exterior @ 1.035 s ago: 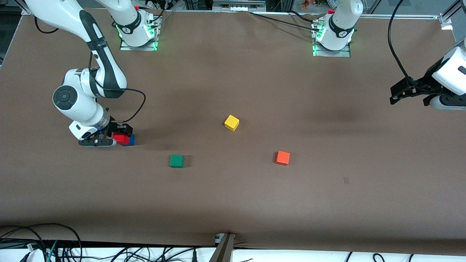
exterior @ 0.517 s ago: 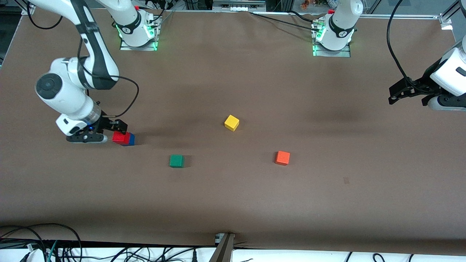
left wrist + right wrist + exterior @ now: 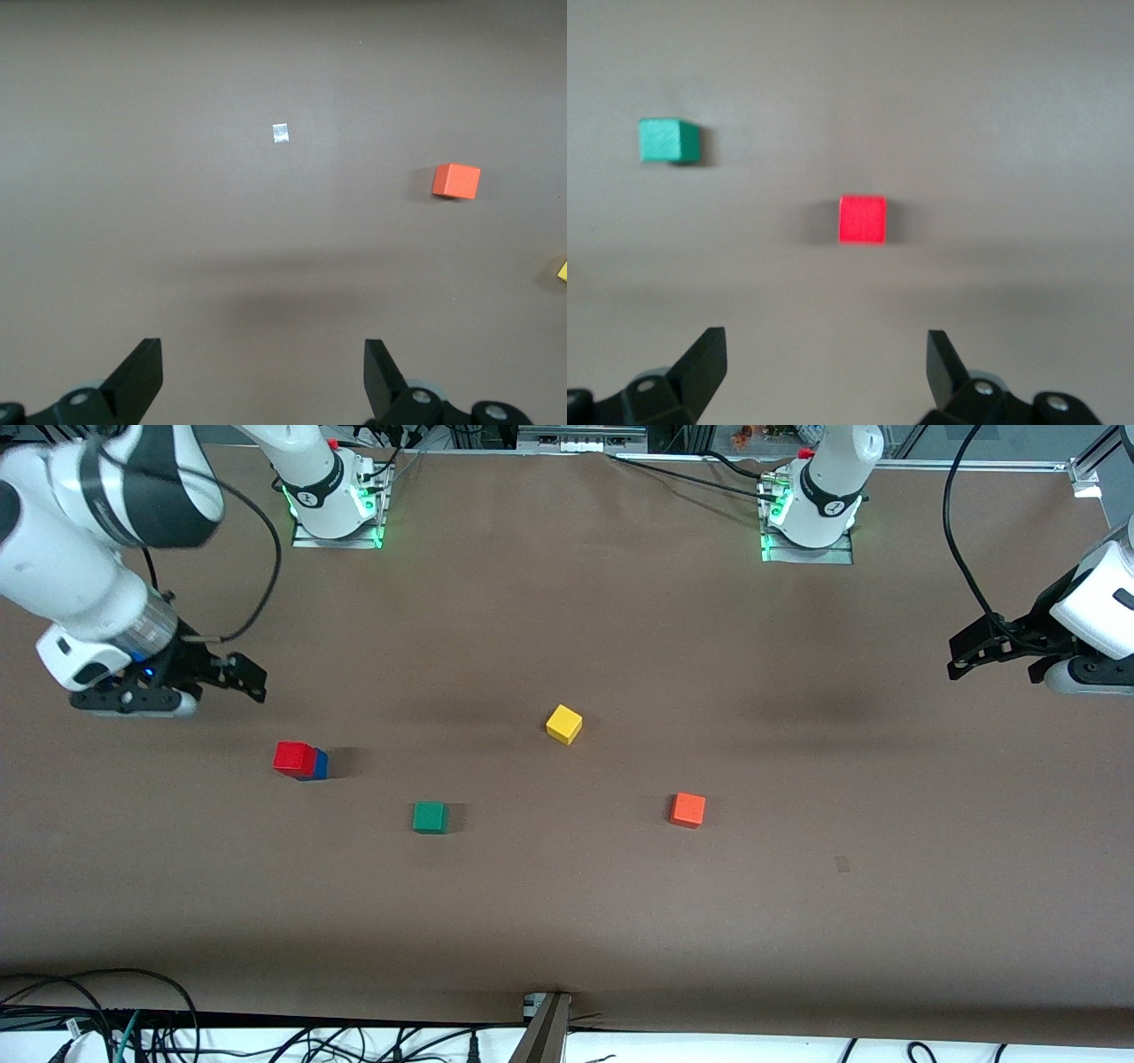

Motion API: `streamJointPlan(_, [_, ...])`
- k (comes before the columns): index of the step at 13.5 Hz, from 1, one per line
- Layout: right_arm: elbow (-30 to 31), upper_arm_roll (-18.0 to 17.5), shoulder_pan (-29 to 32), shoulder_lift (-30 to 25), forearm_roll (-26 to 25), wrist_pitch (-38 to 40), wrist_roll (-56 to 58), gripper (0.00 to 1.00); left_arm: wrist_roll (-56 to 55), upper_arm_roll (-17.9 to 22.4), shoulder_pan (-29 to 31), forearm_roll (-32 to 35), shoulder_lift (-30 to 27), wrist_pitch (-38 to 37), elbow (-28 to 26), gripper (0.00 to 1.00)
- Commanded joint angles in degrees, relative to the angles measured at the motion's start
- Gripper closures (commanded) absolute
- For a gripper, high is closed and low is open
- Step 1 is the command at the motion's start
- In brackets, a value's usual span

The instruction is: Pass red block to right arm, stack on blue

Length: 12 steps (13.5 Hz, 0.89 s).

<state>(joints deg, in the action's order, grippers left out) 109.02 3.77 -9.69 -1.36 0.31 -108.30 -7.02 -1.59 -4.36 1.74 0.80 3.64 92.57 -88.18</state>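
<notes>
My right gripper (image 3: 226, 677) hangs released and empty above the table; the red block (image 3: 294, 757) sits on the blue block (image 3: 320, 764), ahead of my fingers. A careless swing could topple it. My left gripper (image 3: 974, 657) waits, spread wide.

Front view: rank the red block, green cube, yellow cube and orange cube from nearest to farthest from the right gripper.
The right gripper, open, hangs over the table at the right arm's end.
1. Red block: on the blue cube, just below the gripper in this view.
2. Green cube: nearer the camera, toward the middle.
3. Yellow cube: mid-table.
4. Orange cube: toward the left arm's end.
</notes>
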Motion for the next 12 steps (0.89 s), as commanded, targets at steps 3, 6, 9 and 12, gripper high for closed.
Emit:
streamJointPlan(3, [-9.96,-1.92,1.95,-0.83,0.04,16.17,-0.27,0.00,0.19,0.05,-0.34,-0.27,0.76,-2.82,1.78,0.00])
streamJointPlan(6, [-10.23,-2.01,1.78,-0.92,0.13,16.89,-0.10,0.00,0.19,-0.04,-0.34,-0.27,0.84,-3.01,1.78,0.00])
streamJointPlan(9, [-10.50,-2.80,1.51,-0.92,0.13,17.77,1.05,0.00,0.27,-0.13,-0.42,-0.27,0.85,-3.01,1.78,0.00])
streamJointPlan(12, [-11.28,-3.68,1.34,-0.66,0.04,17.69,0.08,0.00,0.27,-0.30,-0.34,-0.27,0.85,-3.10,1.78,0.00])
